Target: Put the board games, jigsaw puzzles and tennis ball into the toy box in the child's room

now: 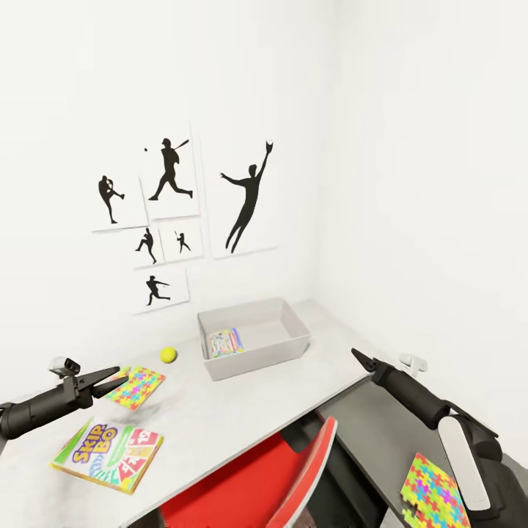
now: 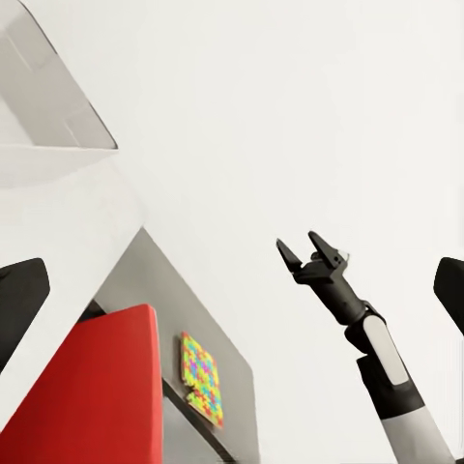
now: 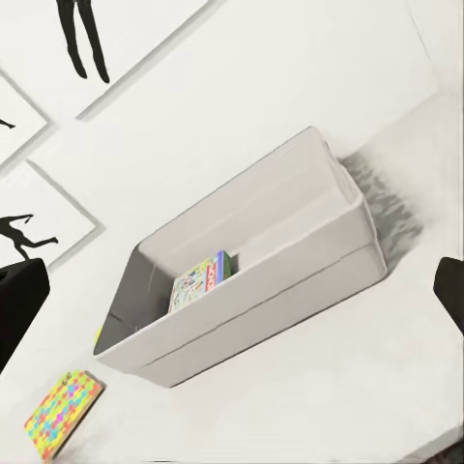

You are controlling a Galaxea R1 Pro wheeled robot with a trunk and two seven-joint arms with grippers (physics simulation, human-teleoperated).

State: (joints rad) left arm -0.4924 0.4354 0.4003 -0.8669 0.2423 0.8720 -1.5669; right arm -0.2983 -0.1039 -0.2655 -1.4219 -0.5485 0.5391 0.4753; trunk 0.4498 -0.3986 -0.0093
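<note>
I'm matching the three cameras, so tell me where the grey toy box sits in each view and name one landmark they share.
Head view: the toy box stands on the white table, centre, near the wall, with a game box inside.
Left wrist view: a grey angled shape at the upper left corner may be it; I cannot tell.
Right wrist view: the toy box lies mid-frame.
Shared landmark: the white table.

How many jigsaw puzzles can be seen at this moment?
2. One jigsaw puzzle lies on the table beside the left end effector; the other jigsaw puzzle is on the grey part of the table, low near the right arm.
</note>
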